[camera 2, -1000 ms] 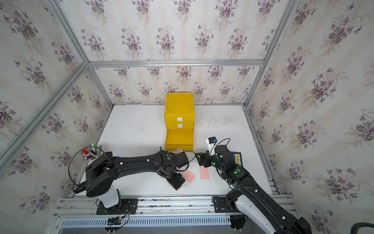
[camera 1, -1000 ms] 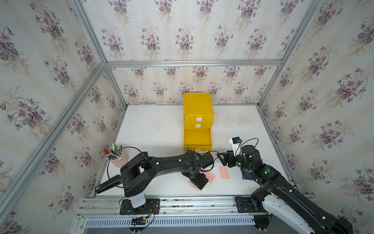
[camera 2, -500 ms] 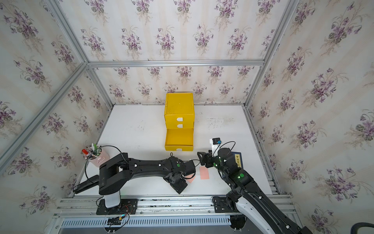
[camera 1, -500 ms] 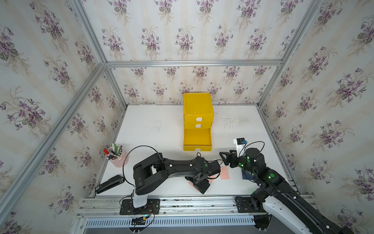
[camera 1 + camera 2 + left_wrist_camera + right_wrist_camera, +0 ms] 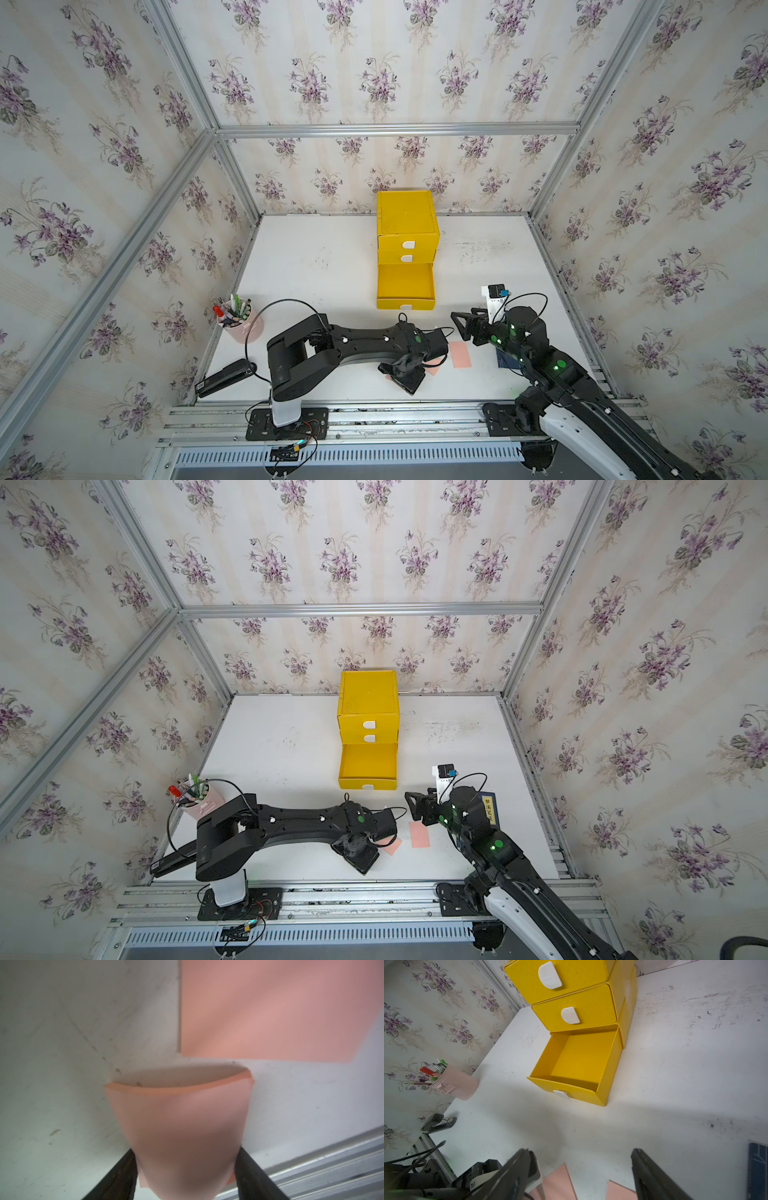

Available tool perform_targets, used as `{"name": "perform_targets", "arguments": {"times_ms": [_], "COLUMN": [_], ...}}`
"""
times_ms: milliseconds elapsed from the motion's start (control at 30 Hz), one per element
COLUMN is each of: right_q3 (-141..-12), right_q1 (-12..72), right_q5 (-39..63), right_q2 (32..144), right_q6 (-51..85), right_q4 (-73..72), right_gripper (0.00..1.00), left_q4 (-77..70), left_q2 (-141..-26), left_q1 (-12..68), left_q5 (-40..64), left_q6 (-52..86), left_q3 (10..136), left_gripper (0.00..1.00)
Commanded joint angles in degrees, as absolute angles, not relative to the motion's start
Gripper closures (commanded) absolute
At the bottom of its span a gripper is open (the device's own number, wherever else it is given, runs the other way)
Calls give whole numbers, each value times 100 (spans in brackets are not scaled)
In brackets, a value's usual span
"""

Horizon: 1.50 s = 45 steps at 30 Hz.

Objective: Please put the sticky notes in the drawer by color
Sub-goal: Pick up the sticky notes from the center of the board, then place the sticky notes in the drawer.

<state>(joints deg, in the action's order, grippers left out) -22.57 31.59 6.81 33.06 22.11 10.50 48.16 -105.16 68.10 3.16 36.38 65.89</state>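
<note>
Left gripper (image 5: 187,1149) has closed onto pink sticky note (image 5: 178,1122), now bowed between its fingers (image 5: 124,1172). Second pink note (image 5: 270,1012) lies flat just beyond the tips. Paper looks light, limp, easily creased: pinch opposite edges softly. Right gripper (image 5: 580,1151) open, empty; drawer (image 5: 587,1095) open ahead.

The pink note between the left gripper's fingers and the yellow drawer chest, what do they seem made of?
The pink note: thin matte paper; it bows into a curve between the fingers. The drawer chest: probably rigid plastic, matte, with faint fine ribbing on its fronts; white tabs look smoother.
</note>
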Motion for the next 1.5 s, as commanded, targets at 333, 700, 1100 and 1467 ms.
{"name": "perform_targets", "arguments": {"times_ms": [333,700,1100,1467], "right_q3": [-2174,-2083,-2004,-1834], "right_q1": [3164,3165,3164,3164], "right_q5": [828,949,1072,1055], "right_q2": [3366,3559,3544,3524], "right_q6": [2197,2210,2312,2257], "right_q4": [778,717,604,574], "right_gripper": [19,19,19,19], "left_q4": [5300,5397,5009,4746], "left_q2": [-9235,-9663,-10869,-11356], "left_q1": [5800,4789,4505,4413], "left_q5": [-408,-852,-1230,-1416], "left_q6": [3528,2969,2919,2909], "left_q3": [6869,8392,9227,9298], "left_gripper": [34,33,32,27]}}
